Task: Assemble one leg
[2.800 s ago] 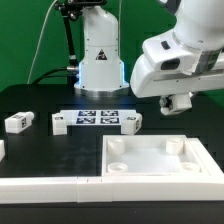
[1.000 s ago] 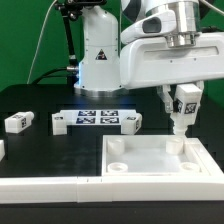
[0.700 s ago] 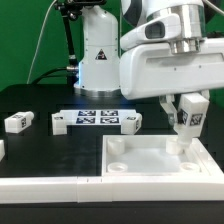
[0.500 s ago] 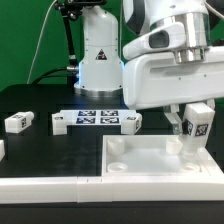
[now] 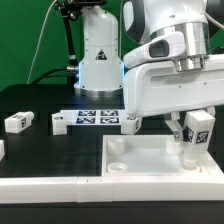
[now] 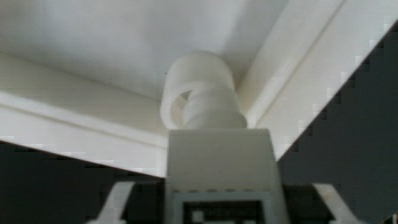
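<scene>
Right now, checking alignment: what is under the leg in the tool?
A corner of the white panel lies under the leg. The leg covers the socket, so seating cannot be seen.

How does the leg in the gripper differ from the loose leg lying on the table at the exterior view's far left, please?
The gripped leg stands upright over a corner of the white panel; the loose leg lies on its side on the black table. The gripper clamps the gripped leg; nothing touches the loose leg. Both are small white pegs carrying black-and-white tags.
</scene>
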`<state>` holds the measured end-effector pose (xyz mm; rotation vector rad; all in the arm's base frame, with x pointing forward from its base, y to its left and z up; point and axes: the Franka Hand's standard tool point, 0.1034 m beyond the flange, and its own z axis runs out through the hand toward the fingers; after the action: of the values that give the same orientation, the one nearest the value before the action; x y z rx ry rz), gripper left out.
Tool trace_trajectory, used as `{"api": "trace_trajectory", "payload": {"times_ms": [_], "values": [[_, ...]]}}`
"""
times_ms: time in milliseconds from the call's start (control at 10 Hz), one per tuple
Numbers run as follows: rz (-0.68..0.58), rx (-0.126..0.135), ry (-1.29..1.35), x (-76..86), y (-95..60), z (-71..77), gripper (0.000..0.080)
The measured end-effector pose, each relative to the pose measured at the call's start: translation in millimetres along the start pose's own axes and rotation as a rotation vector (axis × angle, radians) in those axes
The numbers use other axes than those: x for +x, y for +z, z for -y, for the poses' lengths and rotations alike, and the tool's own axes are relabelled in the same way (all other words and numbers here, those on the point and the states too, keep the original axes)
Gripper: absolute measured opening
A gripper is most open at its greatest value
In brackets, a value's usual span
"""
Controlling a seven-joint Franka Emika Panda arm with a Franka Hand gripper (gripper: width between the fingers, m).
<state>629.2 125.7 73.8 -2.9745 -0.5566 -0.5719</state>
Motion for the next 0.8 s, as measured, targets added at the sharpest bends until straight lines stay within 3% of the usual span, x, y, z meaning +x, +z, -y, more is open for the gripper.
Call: {"api": "trace_trajectory", "payload": {"times_ms": [800], "values": [[-0.051, -0.012, -0.007, -0.7, 6.7, -5.3, 0.0290]]}}
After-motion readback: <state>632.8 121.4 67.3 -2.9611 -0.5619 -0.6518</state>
